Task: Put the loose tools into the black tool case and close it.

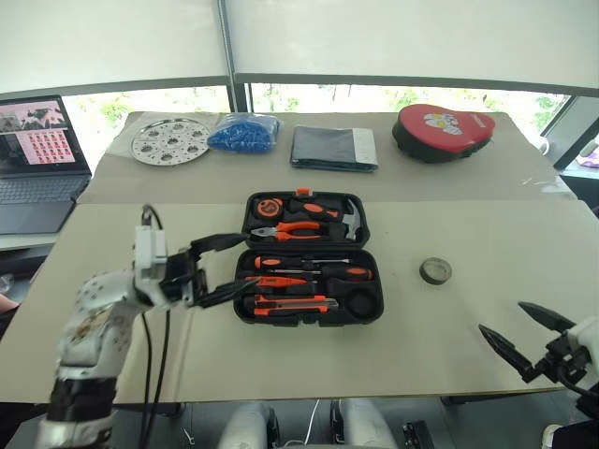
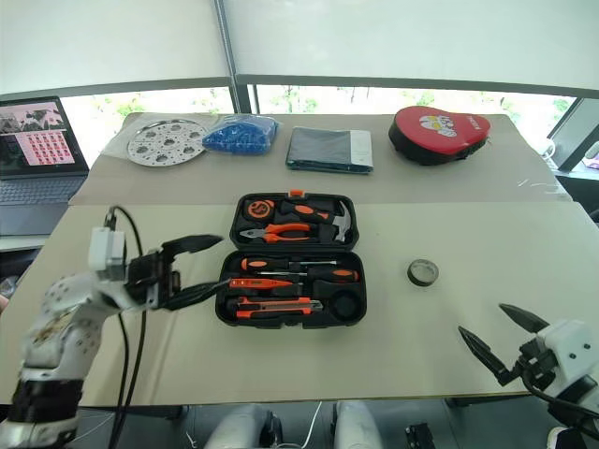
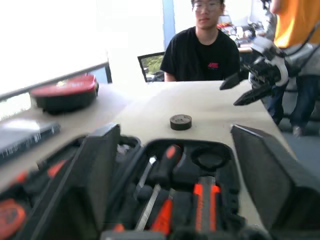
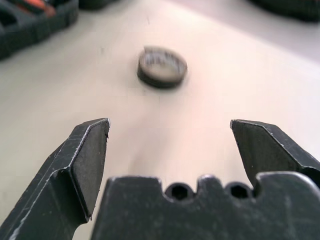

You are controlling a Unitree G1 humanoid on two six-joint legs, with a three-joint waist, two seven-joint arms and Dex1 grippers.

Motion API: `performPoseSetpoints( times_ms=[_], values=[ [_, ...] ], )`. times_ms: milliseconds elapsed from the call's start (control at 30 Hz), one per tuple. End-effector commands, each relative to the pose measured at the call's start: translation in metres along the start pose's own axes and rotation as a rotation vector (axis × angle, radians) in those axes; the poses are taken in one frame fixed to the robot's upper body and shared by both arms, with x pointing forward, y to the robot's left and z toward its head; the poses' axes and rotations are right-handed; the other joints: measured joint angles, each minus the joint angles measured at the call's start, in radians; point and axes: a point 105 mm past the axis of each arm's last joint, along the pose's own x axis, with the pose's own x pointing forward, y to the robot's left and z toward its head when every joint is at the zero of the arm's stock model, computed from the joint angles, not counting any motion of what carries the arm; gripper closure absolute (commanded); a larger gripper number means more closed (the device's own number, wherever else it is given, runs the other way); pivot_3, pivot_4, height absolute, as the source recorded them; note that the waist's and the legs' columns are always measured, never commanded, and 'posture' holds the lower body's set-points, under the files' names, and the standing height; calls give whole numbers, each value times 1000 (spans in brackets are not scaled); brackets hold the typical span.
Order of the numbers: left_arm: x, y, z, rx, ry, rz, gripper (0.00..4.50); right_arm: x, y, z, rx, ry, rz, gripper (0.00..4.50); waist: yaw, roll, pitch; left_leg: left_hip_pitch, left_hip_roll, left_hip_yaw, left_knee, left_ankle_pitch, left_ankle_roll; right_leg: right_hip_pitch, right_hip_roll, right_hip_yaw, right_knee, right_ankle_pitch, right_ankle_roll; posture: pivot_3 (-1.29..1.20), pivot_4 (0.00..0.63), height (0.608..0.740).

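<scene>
The black tool case (image 1: 245, 251) lies open at the table's middle. Its near half holds two orange-black screwdrivers (image 1: 314, 267), a slim orange tester (image 1: 279, 281) and the utility knife (image 1: 292, 305), beside an empty round recess (image 1: 363, 304). Pliers, hammer and tape measure fill the far half. The small dark tape roll (image 1: 435, 271) lies flat on the table right of the case, apart from it. My left gripper (image 1: 240, 262) stands open at the case's left edge, pointing across it, nothing between its fingers. My right gripper (image 1: 505, 320) is open near the front right, aimed at the tape roll (image 4: 161, 66) from a distance.
Along the back stand a laptop (image 1: 37, 159), a perforated metal disc (image 1: 169, 140), a blue bag (image 1: 243, 132), a flat dark folder (image 1: 333, 147) and a red pouch (image 1: 442, 131). A person (image 3: 202, 50) sits beyond the table's right end.
</scene>
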Motion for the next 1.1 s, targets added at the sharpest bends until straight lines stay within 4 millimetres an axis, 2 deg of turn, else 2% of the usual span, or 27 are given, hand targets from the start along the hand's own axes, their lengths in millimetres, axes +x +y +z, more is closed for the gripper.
performPoseSetpoints(
  times_ms=[33,100,167,233,333,400,433,467,533,633,733,767,867,900,967,1100],
  values=[
    [-19,-13,-2,22,44,-37,57,3,-3,8,-76,-5,63,0,1,1,1,0,0,0,0,0,0,0,0,-1,0,0,0,0,150,740],
    [-19,-14,-2,31,40,-56,57,19,-5,24,-100,-29,115,0,3,1,2,0,-1,1,0,-1,1,0,-1,0,0,-2,-4,0,150,740],
    [-13,-15,-2,12,46,-91,57,44,-7,43,-113,0,210,0,3,2,3,0,-1,1,3,0,1,0,-1,1,0,-1,-7,0,150,740],
    [-9,-17,-2,0,48,-116,57,58,-10,53,-106,30,249,0,3,2,4,0,-1,2,3,2,2,0,-1,1,0,0,-5,0,150,740],
    [-1,-21,-4,2,60,-162,57,76,-13,60,-159,122,324,0,5,2,4,0,0,2,2,3,1,-1,1,1,0,3,-10,0,150,740],
    [2,-21,-5,5,60,-174,57,82,-15,60,-156,172,338,0,14,2,4,-1,0,1,0,4,-1,-2,2,-1,0,4,-5,0,150,740],
    [8,-21,-4,20,53,-180,57,95,-16,59,-203,204,365,0,16,2,4,-1,0,0,0,4,-1,-2,3,-2,0,4,-5,0,150,740],
    [12,-20,-4,43,50,-183,0,106,-18,56,-224,242,374,405,14,2,4,-2,0,0,0,4,-2,-2,3,-3,0,3,-5,0,150,740],
    [16,-20,-3,68,52,-191,0,119,-17,53,-251,288,406,733,12,2,4,-3,-1,0,0,5,-4,-3,2,-2,0,4,-5,0,150,740],
    [17,-18,-1,69,56,-187,0,126,-18,45,-247,338,421,1848,11,2,4,-4,-2,1,0,5,-4,-3,2,-2,-2,3,-4,0,150,740],
    [18,-21,1,75,55,-201,0,131,-20,38,-250,388,426,2733,12,2,4,-7,-2,1,0,5,-5,-4,1,-3,-3,2,-1,0,150,740],
    [19,-22,1,75,54,-208,0,132,-19,36,-250,405,437,3187,11,2,4,-8,-2,1,0,5,-5,-5,0,-3,-4,2,-1,0,150,740],
    [20,-24,1,84,51,-224,0,134,-17,40,-256,397,459,4163,10,2,4,-10,-2,1,1,5,-5,-5,0,-4,-7,3,1,0,150,740],
    [20,-25,1,85,49,-228,0,135,-16,45,-268,373,468,4384,9,2,4,-10,-2,1,1,5,-5,-4,0,-4,-8,3,2,0,150,740],
    [20,-26,2,96,43,-240,0,137,-9,65,-297,275,519,4464,9,2,4,-10,-2,1,2,5,-5,-4,0,-4,-9,4,2,0,150,740],
    [13,-29,-6,106,74,-264,0,121,36,114,-323,110,799,4464,7,5,6,-10,-2,1,1,5,-5,-5,1,-4,-10,4,2,0,150,740]
  ],
)
